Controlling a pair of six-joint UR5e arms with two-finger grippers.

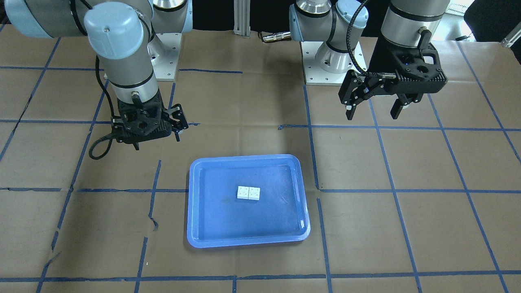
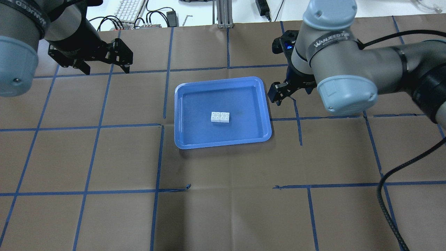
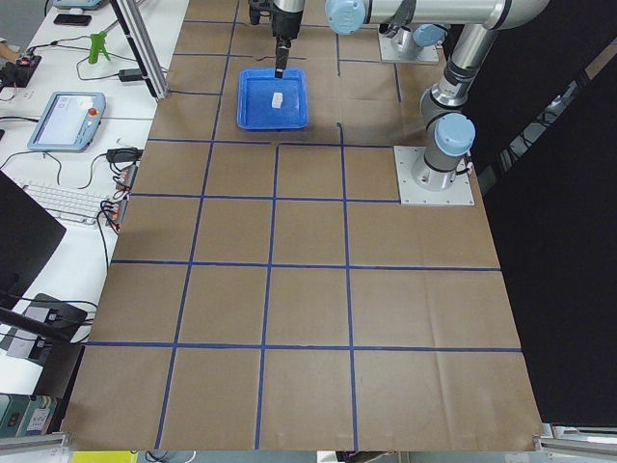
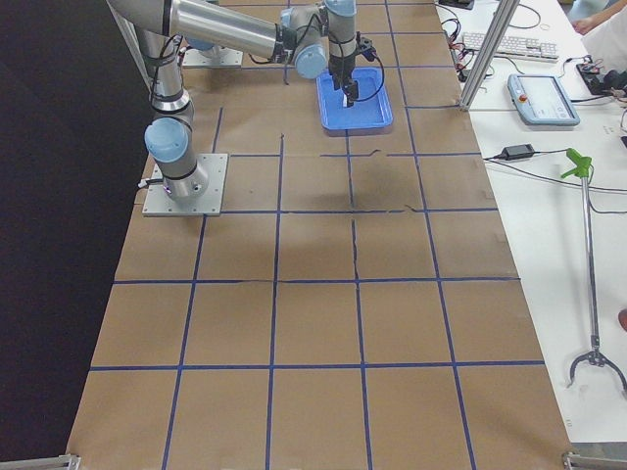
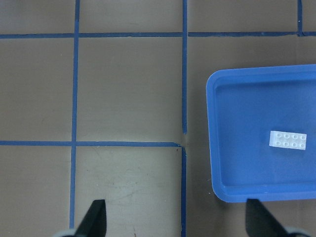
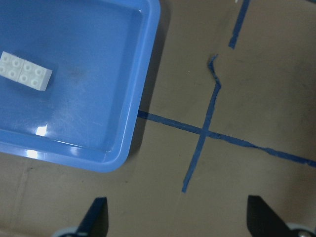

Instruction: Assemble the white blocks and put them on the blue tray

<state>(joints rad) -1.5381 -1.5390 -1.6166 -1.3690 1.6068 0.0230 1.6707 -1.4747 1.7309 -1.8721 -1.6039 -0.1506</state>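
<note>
Plainly, the two white blocks (image 1: pixel 248 193) lie flush side by side, studs up, near the middle of the blue tray (image 1: pixel 276 221), reading as one long piece (whether they are truly locked together I cannot tell). Neither set of jaws touches them.

The left gripper (image 1: pixel 372 114) hangs over the paper-covered table (image 1: pixel 407 228), well apart from the tray, its jaws spread wide and empty. In its wrist view the tray's corner lies ahead of one fingertip (image 5: pixel 259 219), and the blocks lie beyond that, off to the side of the gap.

The right gripper (image 1: pixel 157 142) hovers just outside the tray's opposite short side, jaws likewise wide apart and empty. Ahead of its gap lies a cross of blue tape (image 6: pixel 202 133), with the tray rim and the blocks off toward one finger. In the overhead view the right arm (image 2: pixel 346 94) covers part of that gripper with its grey wrist. Beyond the table's far edge sits a keyboard (image 2: pixel 130 8).
</note>
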